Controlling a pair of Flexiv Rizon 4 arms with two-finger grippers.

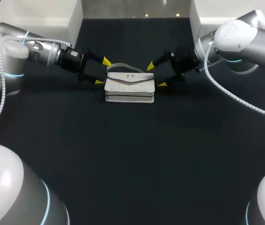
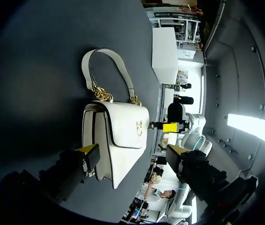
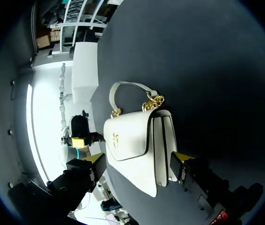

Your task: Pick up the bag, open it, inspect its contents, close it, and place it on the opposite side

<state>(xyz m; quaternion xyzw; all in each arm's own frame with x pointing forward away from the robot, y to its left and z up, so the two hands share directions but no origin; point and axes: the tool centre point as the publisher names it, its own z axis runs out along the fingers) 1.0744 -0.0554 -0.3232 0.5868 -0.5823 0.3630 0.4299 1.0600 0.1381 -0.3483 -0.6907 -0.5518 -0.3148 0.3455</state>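
A white flap handbag (image 1: 128, 86) lies on its back on the black table (image 1: 132, 154), its strap handle (image 1: 123, 65) lying behind it. My left gripper (image 1: 102, 71) is open at the bag's left end and my right gripper (image 1: 156, 75) is open at its right end. In the left wrist view the handbag (image 2: 118, 140) sits between the spread yellow tips of the left gripper (image 2: 131, 152); one tip is close to its back, the other stands clear of the flap. The right wrist view shows the same: the handbag (image 3: 137, 140) lies between the open tips of the right gripper (image 3: 138, 161). Gold chain links (image 2: 103, 95) join handle and bag.
White boxes stand at the back left (image 1: 34, 18) and back right (image 1: 207, 14) corners of the table. The dark tabletop stretches wide in front of the bag, toward the near edge.
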